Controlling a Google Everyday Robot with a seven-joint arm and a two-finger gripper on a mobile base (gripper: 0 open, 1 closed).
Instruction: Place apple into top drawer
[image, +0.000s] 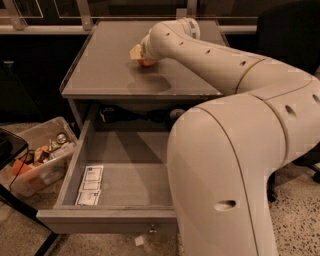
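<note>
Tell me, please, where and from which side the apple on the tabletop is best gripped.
Probably across its round middle, coming from above. The apple is small and round and rests on the flat grey tabletop, so its underside cannot be reached. The gripper is right over it, hiding most of it.

The grey tabletop (100, 70) carries the apple (146, 62) (claw (140, 53) at it).
</note>
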